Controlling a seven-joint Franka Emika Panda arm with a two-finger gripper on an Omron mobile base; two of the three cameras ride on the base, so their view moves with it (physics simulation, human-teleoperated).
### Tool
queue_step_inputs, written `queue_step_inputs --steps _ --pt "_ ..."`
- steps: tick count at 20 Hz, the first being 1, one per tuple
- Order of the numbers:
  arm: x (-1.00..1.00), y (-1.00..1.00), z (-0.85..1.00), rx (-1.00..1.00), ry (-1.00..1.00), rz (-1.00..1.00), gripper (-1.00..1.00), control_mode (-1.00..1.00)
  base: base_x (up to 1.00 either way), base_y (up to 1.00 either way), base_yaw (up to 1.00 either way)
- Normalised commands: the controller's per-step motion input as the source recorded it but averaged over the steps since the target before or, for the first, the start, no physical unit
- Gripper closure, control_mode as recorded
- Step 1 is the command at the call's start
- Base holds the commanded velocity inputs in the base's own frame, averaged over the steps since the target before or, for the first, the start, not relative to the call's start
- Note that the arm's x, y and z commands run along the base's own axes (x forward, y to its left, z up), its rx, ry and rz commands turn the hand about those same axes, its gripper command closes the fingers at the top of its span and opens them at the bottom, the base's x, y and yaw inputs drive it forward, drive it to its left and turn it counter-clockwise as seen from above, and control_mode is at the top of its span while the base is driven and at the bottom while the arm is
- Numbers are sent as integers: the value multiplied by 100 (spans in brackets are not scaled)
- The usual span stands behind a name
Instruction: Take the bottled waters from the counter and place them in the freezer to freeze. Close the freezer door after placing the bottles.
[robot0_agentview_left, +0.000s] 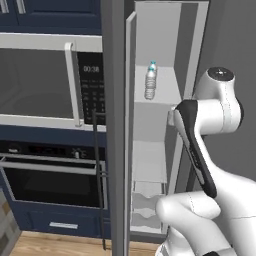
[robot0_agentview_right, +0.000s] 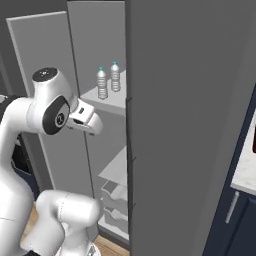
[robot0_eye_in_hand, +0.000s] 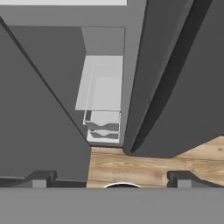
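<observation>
bottled waters: we see both bottled waters (robot0_agentview_right: 108, 80) standing upright on an upper shelf (robot0_agentview_right: 111, 101) inside the freezer (robot0_agentview_left: 152, 165); they stand just beside each other near the shelf's front edge, one a little deeper in than the other; from the left base view both bottles show, one partly behind the other, toward the front of the shelf; we judge they sit close to the front because that is as far as the arm needed to reach.

pincer: our pincer (robot0_eye_in_hand: 111, 177) is spread wide and holds nothing; its two dark fingertips (robot0_eye_in_hand: 41, 177) rise at the bottom of the hand view, well apart, with bare wooden floor (robot0_eye_in_hand: 144, 168) between them; it points down and in toward the lower shelves and drawers (robot0_eye_in_hand: 103, 127); we read the empty, wide stance as fitting a placing step that is done.

freezer door: the freezer door (robot0_agentview_left: 117, 125) stands open, its white inner side turned to the compartment and its thin dark handle (robot0_agentview_left: 97, 175) on the outer face; it is open because bottles had to pass through.

task stage: we judge both bottles are in place and only the closing is left.

next move: we would bring the arm clear of the opening, get behind the door's outer face and push it shut; the risk is catching the arm in the gap.
</observation>
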Motion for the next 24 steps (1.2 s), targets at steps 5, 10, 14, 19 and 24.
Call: queue_step_inputs --steps 5,10,14,19,24 --pt "0 0 0 0 0 0 -100 100 -73 0 -13" --pt "0 0 0 0 0 0 -100 100 -63 9 -20" --pt "0 0 0 0 0 0 -100 100 -38 9 -22" --pt "0 0 0 0 0 0 -100 100 -21 21 -21" --pt "0 0 0 0 0 0 -100 100 -27 37 -19"
